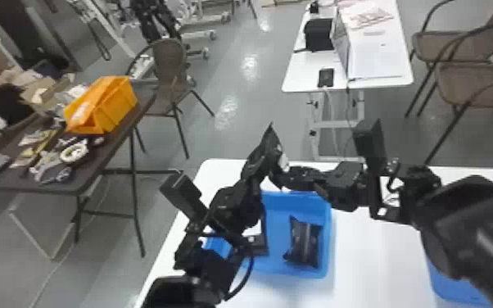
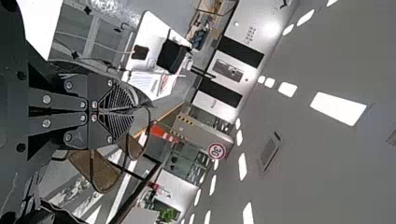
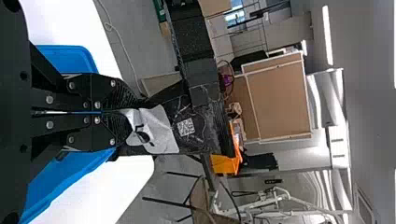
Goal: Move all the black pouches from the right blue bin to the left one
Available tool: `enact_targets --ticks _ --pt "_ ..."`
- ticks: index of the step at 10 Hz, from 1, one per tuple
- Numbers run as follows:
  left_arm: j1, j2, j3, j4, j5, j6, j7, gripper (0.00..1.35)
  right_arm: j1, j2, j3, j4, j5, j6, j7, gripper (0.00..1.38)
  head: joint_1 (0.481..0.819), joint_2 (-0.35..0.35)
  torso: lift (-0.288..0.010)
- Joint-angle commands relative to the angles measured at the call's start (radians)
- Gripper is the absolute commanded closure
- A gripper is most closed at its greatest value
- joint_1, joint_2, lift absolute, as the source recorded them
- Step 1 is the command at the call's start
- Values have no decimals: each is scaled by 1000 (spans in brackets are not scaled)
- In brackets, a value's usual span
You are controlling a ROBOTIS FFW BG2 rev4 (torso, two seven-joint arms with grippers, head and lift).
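Observation:
My left gripper [image 1: 264, 153] is high over the far side of the left blue bin [image 1: 274, 266], its tips close to my right gripper [image 1: 284, 176]. In the left wrist view, the left gripper [image 2: 114, 112] is shut, with no pouch visible between its tips. The right wrist view has the right gripper [image 3: 116, 112] shut on a wrinkled black pouch [image 3: 201, 135] at its grey label [image 3: 159, 128]. Whether this pouch touches the left gripper is unclear. Another black pouch [image 1: 305, 243] lies in the left bin. My right arm partly covers the right blue bin [image 1: 452, 284].
Both bins rest on a white table [image 1: 364, 254]. Beyond it are a white desk [image 1: 299, 78] with a laptop and several chairs [image 1: 475, 82]. At the left, a dark table [image 1: 53, 186] holds an orange bin [image 1: 118, 104] and loose items.

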Motion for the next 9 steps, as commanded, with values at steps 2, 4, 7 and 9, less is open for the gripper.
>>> enact_targets --ticks 2,4,7,9 --pt "4 4 -15 42 120 -41 0 926 9 0 -16 -7 5 0 -20 1125 695 334 10" --pt "21 3 -15 33 54 -61 32 1216 17 -1 -25 -14 6 0 -23 1125 695 330 10" --pt "32 4 -10 16 13 -68 55 1222 17 -1 -25 -11 -1 -3 -21 1124 695 337 10" --pt "35 -3 8 16 4 -82 62 1222 26 -1 -46 -3 14 -25 -15 662 695 343 10"
